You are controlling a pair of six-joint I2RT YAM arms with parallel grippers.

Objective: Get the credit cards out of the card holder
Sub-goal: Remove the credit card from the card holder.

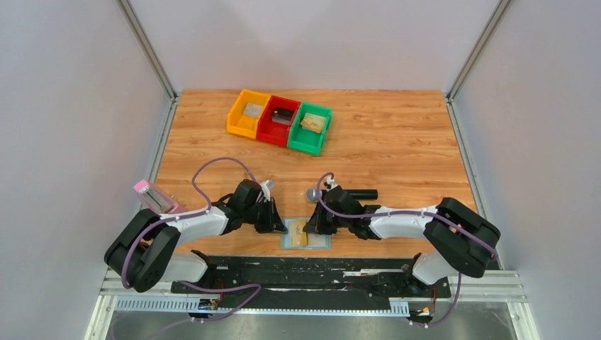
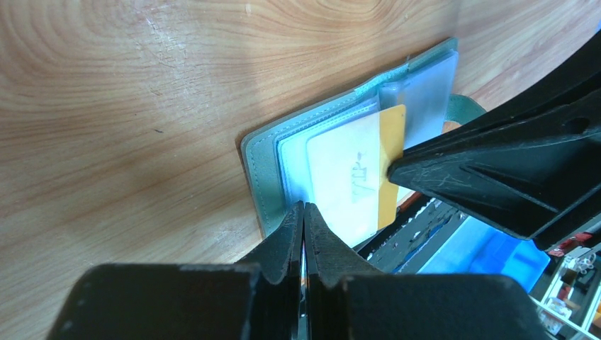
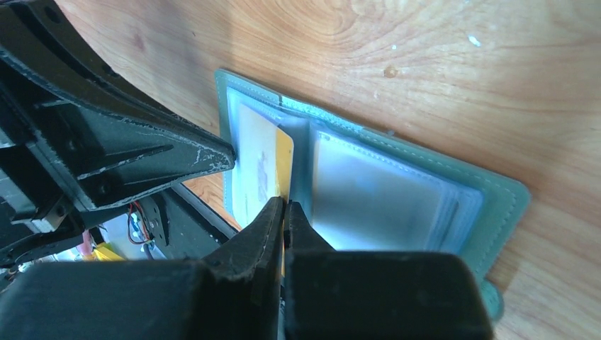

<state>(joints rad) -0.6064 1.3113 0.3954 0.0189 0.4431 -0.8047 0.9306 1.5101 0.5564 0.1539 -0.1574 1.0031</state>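
The card holder (image 1: 319,241) lies open near the table's front edge, a pale blue-green case with clear sleeves (image 2: 259,170) (image 3: 397,191). A gold-yellow credit card (image 2: 393,145) (image 3: 284,159) sticks partly out of a sleeve on the left panel, toward the centre crease. My left gripper (image 1: 282,228) (image 2: 304,210) is shut, pinching the sleeve edge of the holder's left panel. My right gripper (image 1: 309,228) (image 3: 285,206) is shut on the gold card's edge. Any other cards in the sleeves are hidden.
Yellow (image 1: 248,113), red (image 1: 278,120) and green (image 1: 310,129) bins stand in a row at the back; the green one holds a gold card (image 1: 312,123). A black microphone (image 1: 344,193) lies just behind the right gripper. A pink object (image 1: 152,196) sits at the left edge.
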